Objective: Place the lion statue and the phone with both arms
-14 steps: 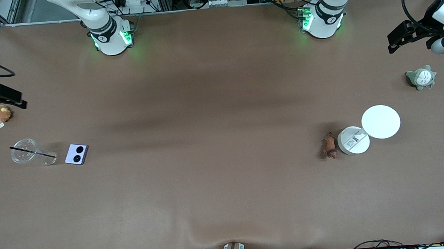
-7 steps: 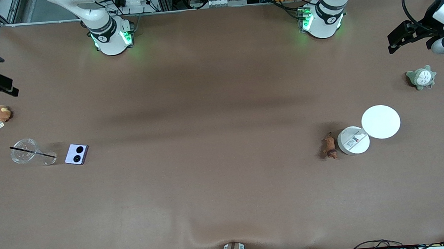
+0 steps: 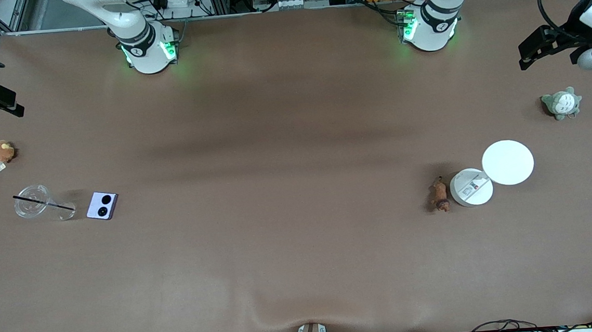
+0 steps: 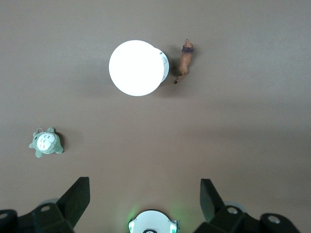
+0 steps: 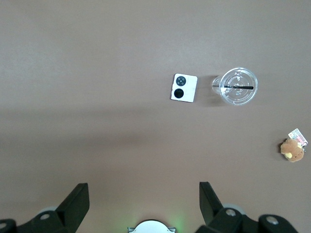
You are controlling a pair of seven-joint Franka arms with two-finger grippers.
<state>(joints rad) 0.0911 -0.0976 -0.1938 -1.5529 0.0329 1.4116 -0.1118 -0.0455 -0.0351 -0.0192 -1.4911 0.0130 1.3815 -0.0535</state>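
Lion statue (image 3: 439, 194) beside white disc (image 3: 471, 187), phone (image 3: 102, 205) beside cup (image 3: 33, 201); left gripper (image 4: 145, 194) and right gripper (image 5: 144, 193) open, holding nothing, raised at counter (image 3: 301, 238) ends; stage undeterminable.

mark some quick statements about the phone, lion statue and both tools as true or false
1. The phone lies beside the clear cup. True.
2. The lion statue stands on the white disc. False: it lies on the table beside the smaller white round box.
3. The left tool is open. True.
4. The right tool grips the phone. False: it is open, up in the air, holding nothing.
5. The grey plush touches the white disc. False: they are apart.
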